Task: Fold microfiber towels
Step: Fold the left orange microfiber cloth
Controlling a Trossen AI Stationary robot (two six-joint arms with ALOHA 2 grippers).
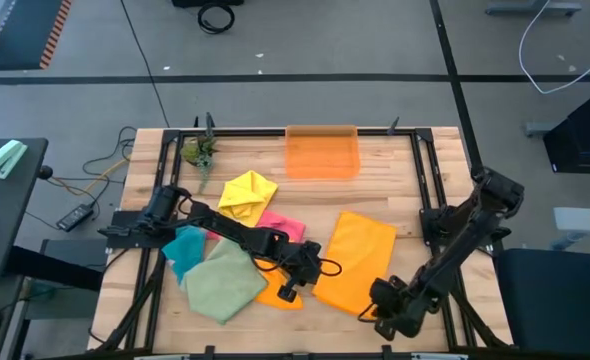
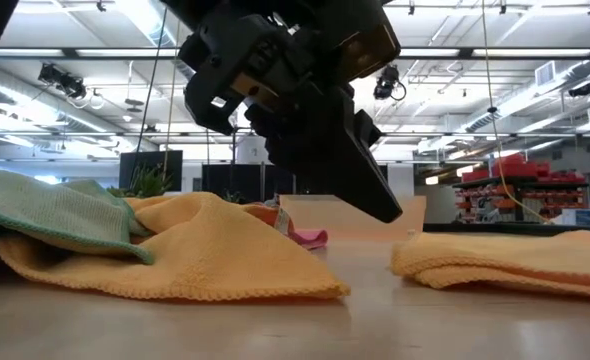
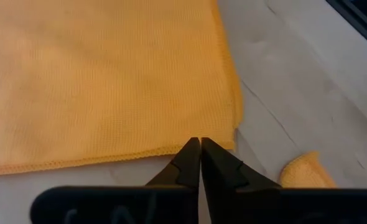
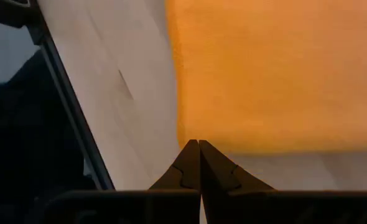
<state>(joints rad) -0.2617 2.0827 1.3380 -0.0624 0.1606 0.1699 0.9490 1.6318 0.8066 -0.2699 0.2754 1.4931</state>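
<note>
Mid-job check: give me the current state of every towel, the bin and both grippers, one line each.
Orange towel: spread flat, folded over, no gripper holding it.
Second orange towel: rumpled, partly under the sage one.
Sage green towel: lying loose, unfolded.
Teal towel: bunched.
Yellow towel: crumpled.
Pink towel: crumpled.
Orange bin: upright, appears empty.
Left gripper: shut, empty, at the orange towel's corner.
Right gripper: shut, empty, at that towel's edge.

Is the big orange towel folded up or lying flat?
Lying flat, but folded over. The orange towel is spread on the table in more than one layer. The low view shows a doubled edge.
</note>
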